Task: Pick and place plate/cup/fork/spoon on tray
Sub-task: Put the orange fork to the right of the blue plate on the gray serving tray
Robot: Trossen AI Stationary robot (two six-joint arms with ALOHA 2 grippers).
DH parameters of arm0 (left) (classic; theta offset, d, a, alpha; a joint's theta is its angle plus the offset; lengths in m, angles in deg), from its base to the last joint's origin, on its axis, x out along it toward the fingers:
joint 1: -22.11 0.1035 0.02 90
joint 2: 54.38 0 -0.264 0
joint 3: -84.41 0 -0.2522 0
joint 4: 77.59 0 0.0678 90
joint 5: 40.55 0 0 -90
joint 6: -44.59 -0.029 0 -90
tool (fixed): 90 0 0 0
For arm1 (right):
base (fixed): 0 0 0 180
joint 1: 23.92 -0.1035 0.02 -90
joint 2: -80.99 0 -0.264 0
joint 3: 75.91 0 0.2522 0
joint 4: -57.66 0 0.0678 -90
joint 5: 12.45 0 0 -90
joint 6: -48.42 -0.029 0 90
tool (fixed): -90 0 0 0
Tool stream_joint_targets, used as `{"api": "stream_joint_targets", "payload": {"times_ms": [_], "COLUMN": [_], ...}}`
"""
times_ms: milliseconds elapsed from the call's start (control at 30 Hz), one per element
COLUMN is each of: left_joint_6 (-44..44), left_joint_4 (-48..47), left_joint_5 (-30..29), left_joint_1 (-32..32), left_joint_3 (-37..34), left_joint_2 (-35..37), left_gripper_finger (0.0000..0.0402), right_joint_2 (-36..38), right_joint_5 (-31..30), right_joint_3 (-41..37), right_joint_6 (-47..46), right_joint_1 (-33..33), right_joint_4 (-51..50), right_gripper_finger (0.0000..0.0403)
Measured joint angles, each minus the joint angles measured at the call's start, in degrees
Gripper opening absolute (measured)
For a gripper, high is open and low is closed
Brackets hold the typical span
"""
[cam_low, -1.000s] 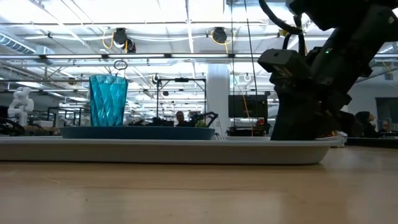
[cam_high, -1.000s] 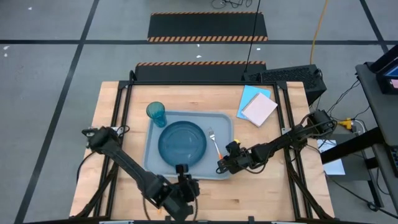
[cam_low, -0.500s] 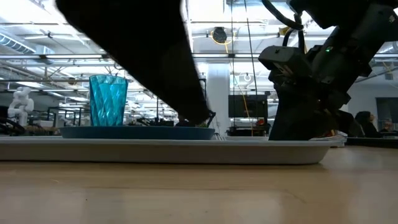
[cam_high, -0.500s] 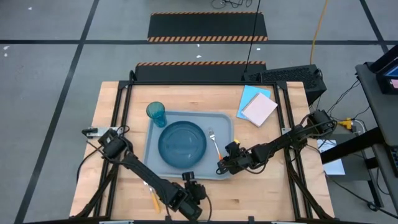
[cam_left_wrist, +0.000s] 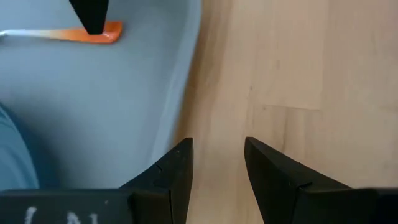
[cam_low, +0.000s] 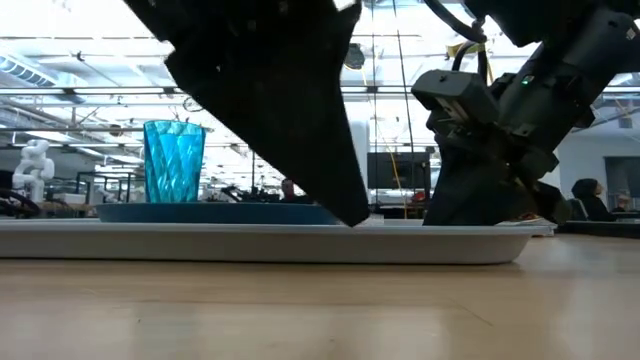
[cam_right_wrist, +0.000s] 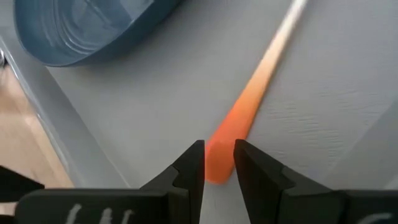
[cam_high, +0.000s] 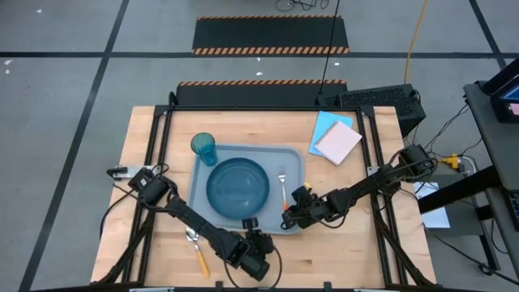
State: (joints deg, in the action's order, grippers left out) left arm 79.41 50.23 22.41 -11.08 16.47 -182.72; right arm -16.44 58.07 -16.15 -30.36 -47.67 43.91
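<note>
- Orange-handled spoon with silver bowl (cam_high: 195,248) flat on the pale wooden table (cam_high: 357,251), left of the tray
- Left gripper (cam_high: 250,224) low at the near rim of the smooth grey-blue plastic tray (cam_high: 297,154), fingers apart, empty
- Translucent ribbed teal cup (cam_high: 203,148) and round dark blue plate (cam_high: 237,186) on tray
- Right gripper (cam_right_wrist: 217,163) clamped on orange-handled metal fork (cam_right_wrist: 249,118), lying on tray right of plate

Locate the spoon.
In the high view the spoon lies on the bare wood off the tray's front-left corner, beside the left arm.
</note>
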Motion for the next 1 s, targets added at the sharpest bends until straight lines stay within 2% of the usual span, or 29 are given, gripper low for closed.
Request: {"api": "stream_joint_targets", "payload": {"times_ms": [333, 633, 1000], "left_joint_6": [0.0, -3.1, -1.6], "left_joint_4": [0.0, 5.6, 4.6], "left_joint_5": [0.4, 0.5, 1.1], "left_joint_1": [1.2, 2.4, 0.4], "left_joint_3": [-0.7, -1.7, -1.6], "left_joint_2": [-0.1, -0.1, 2.6], "left_gripper_finger": [0.0147, 0.0147, 0.0147], "right_joint_2": [0.0, 0.0, 1.6], "right_joint_5": [0.2, 0.3, 0.0], "right_joint_3": [0.0, 0.0, -0.1], "right_joint_6": [3.0, 4.7, 7.6], "right_joint_1": [0.0, 0.4, 1.5], "right_joint_4": [1.8, 1.9, 1.9], "right_gripper_finger": [0.0082, 0.0082, 0.0082]}}
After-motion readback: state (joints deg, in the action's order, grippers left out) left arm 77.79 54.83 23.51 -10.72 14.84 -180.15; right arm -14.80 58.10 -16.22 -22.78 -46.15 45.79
